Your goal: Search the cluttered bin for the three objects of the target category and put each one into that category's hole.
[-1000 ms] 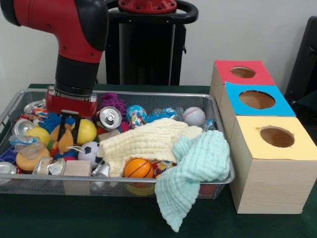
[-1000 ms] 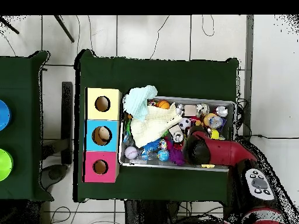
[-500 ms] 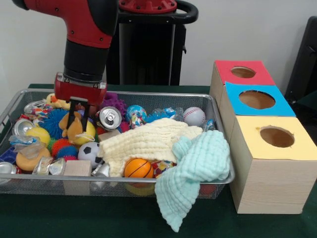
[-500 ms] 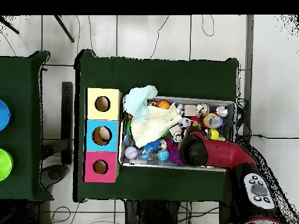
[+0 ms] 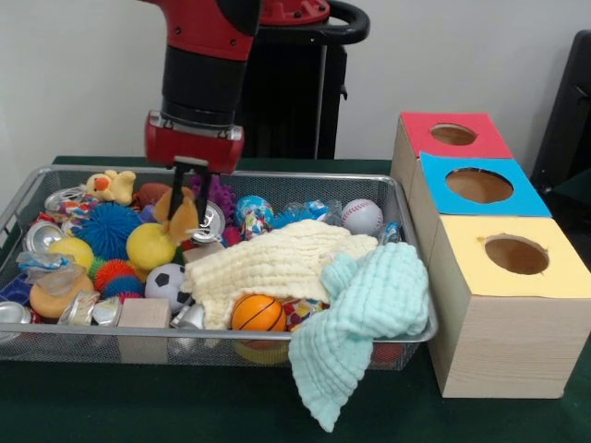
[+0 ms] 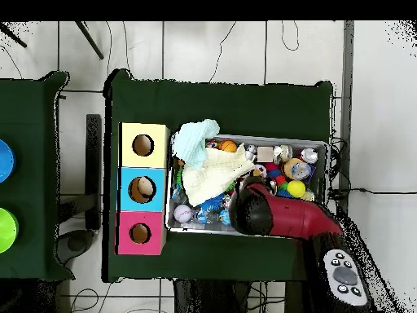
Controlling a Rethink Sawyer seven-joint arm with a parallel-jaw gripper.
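The gripper (image 5: 189,189) hangs above the wire bin (image 5: 277,343) with its fingers clamped on a small orange plush toy (image 5: 179,215) — lifted clear of the clutter, just above a yellow ball (image 5: 150,245) and a drink can (image 5: 211,224). A cream cloth (image 5: 277,261) and a mint cloth (image 5: 365,318) lie over the bin's middle — the mint one droops over its rim. Beside the bin stand the red box (image 5: 451,135), blue box (image 5: 478,185) and yellow box (image 5: 513,255), each with a round hole on top.

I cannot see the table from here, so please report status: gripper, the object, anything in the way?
Gripper shut on an orange plush toy, held above the bin. Three box holes open; none reached yet. Cream cloth and mint cloth lie between gripper and boxes.
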